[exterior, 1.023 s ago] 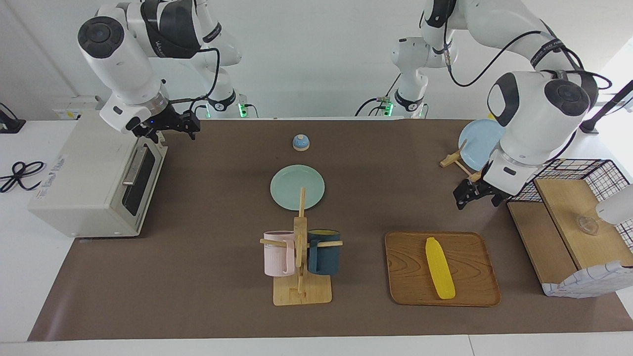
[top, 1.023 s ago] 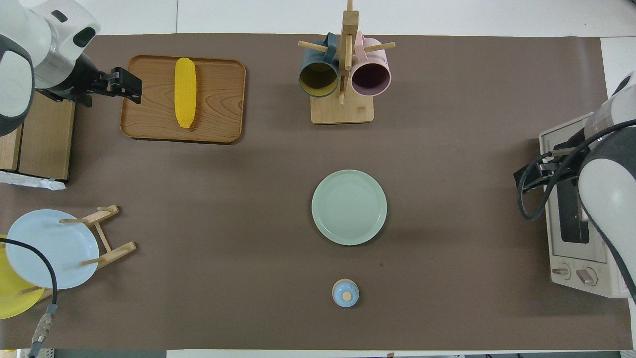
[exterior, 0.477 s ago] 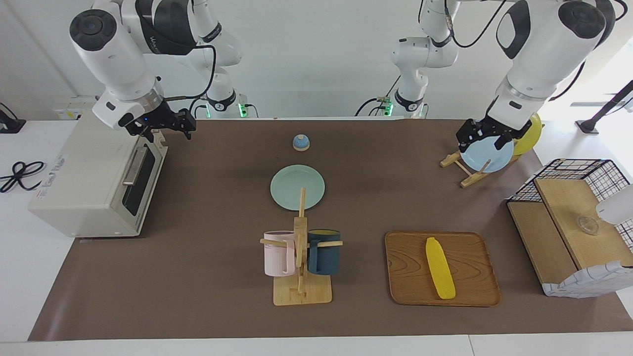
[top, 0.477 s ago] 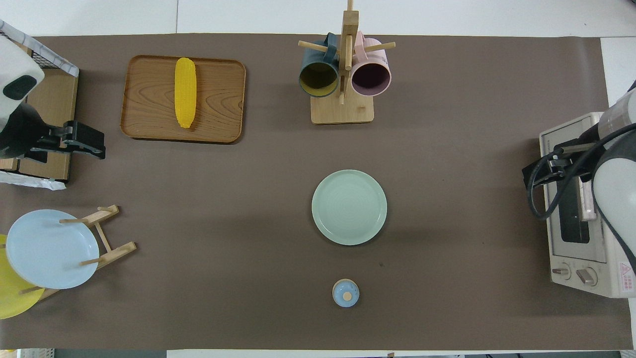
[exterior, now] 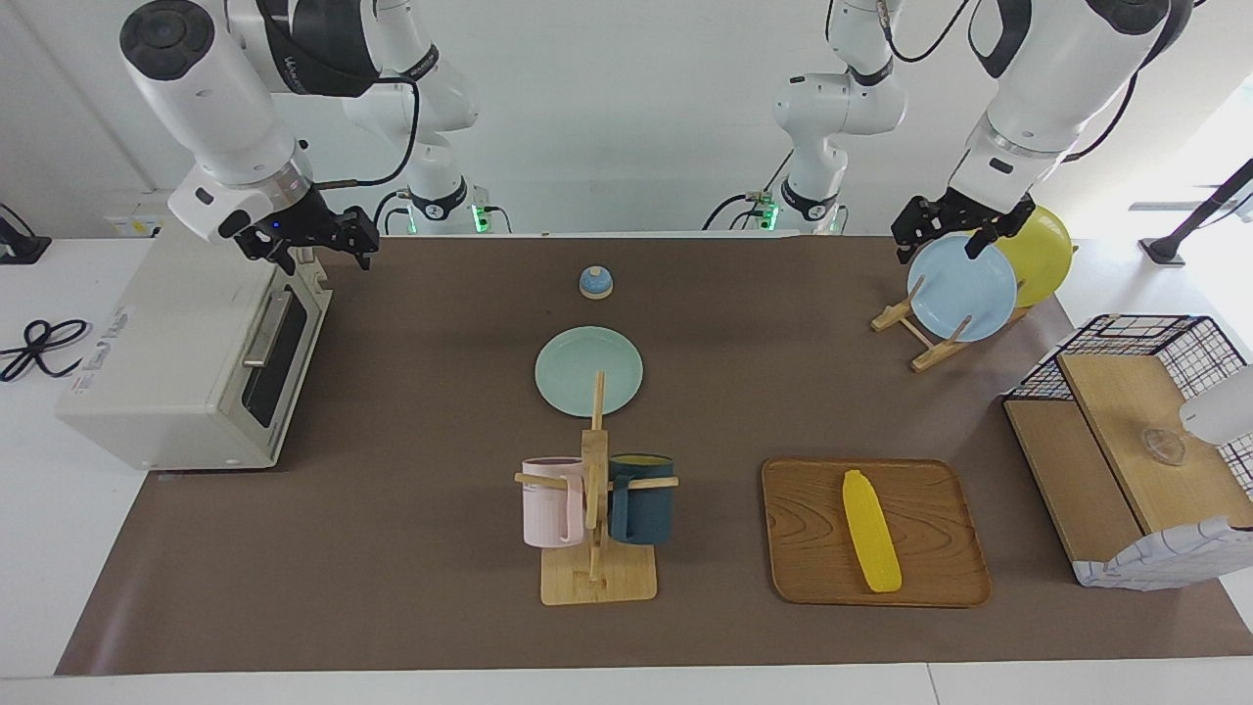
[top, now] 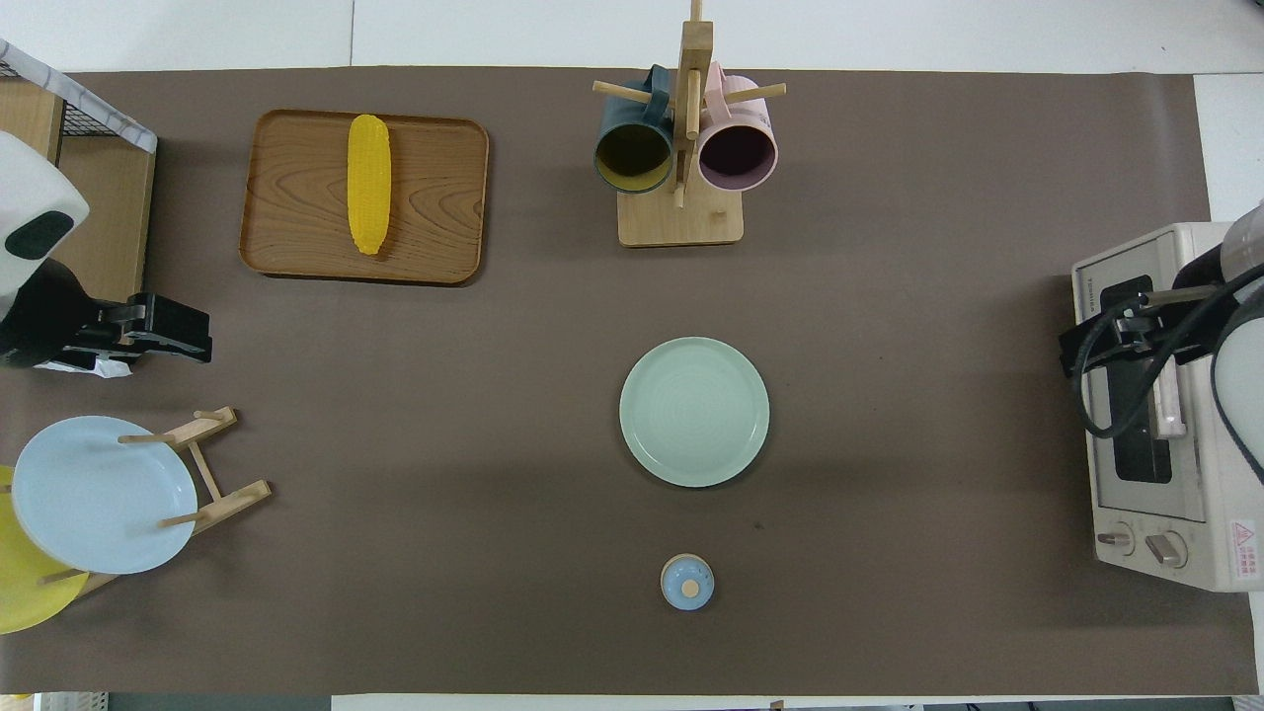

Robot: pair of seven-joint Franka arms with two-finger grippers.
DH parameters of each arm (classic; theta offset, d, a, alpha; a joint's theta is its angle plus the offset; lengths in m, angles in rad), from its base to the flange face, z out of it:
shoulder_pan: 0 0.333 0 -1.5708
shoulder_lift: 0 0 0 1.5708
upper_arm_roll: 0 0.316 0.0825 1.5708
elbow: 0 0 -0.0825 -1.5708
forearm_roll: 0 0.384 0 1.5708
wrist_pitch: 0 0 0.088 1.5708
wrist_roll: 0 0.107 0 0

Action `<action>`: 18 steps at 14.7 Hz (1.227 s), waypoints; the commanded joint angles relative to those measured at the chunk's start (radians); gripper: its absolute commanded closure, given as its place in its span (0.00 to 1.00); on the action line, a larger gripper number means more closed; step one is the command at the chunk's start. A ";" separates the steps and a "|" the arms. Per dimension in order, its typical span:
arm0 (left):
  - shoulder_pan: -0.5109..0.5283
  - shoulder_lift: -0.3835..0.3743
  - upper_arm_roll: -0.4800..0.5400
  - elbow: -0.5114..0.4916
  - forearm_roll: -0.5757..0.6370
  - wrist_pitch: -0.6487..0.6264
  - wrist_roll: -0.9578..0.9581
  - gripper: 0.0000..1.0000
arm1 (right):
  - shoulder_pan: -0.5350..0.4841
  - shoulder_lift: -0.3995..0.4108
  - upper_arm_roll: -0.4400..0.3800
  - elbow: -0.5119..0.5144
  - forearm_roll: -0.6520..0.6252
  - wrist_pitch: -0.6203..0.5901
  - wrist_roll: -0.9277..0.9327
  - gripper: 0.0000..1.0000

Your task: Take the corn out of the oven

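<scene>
From overhead the oven [top: 1155, 415] knobs show; facing, its door looks closed; both end effectors [exterior: 954, 227] [exterior: 313, 235] hang apart, empty.

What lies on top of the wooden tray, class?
The corn lies alone on the wooden tray, along its middle. The strip of tray beneath the cob is covered.

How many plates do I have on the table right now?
3. A green plate lies flat mid-table; a blue plate and a yellow plate stand in the wooden rack at the left arm's end. The rack may hide more.
</scene>
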 commanded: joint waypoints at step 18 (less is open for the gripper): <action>0.059 -0.032 -0.040 -0.026 -0.064 0.045 -0.003 0.00 | -0.011 -0.016 0.005 -0.013 0.009 0.000 0.008 0.00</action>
